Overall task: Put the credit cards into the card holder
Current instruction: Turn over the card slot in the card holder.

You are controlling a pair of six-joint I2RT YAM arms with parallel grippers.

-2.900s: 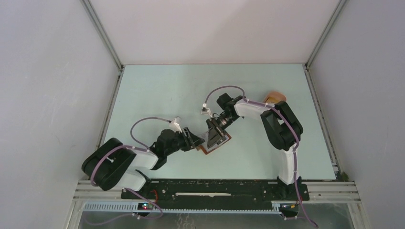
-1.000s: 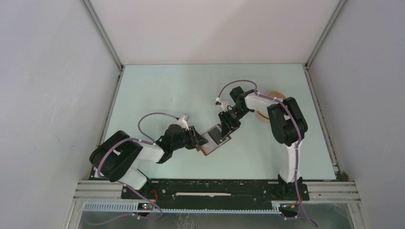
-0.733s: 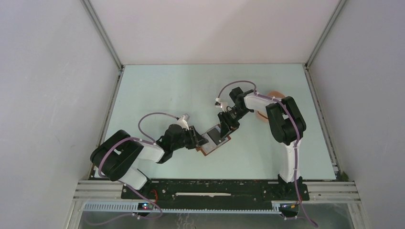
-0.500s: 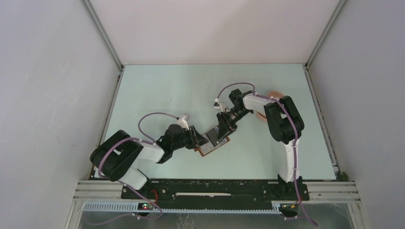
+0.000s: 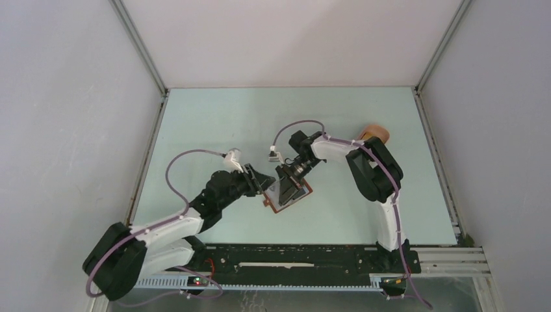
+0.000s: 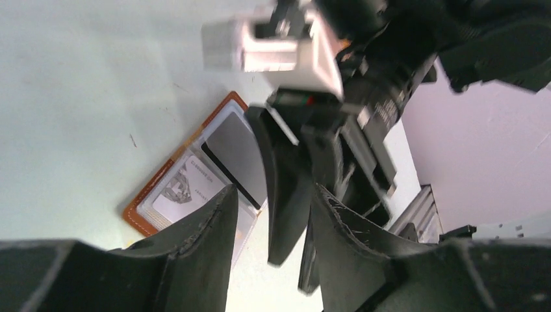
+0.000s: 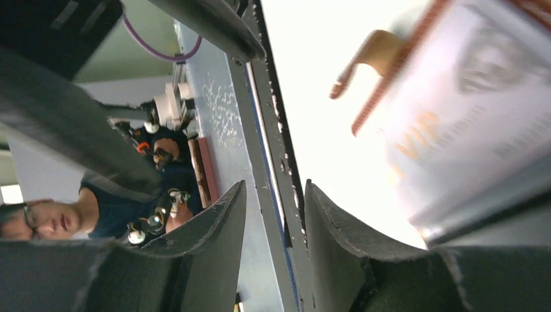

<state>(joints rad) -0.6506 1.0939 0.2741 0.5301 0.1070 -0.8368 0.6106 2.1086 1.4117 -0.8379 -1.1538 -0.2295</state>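
Nearest the bases, the left arm is reaching forward and to the right across the pale green table (image 5: 214,123). The left gripper (image 5: 260,182) is hovering just beside the left edge of the small reddish-brown leather card holder (image 6: 140,218). Its fingers are standing apart, and nothing is showing between them.

The card holder is lying unfolded and flat on the table, about mid-table, directly between the two grippers. A pale printed rectangular card (image 6: 188,188) is sitting behind one of its clear pockets; the right wrist view is showing orange "VIP" lettering on it. A dark grey rectangular card (image 6: 237,153) is resting on the adjoining half, just beside the pale one. Whether it is seated inside a pocket cannot be told. The brown snap tab (image 7: 367,55) is sticking out from the holder's edge.

The right gripper (image 5: 288,185) is tilted well toward level, with its fingertips over the middle of the holder. Its fingers are parted, with nothing visible in the gap. Contact with the dark card cannot be confirmed.

At the far right, a pinkish-orange rounded tray (image 5: 375,132) is showing partly behind the right arm.
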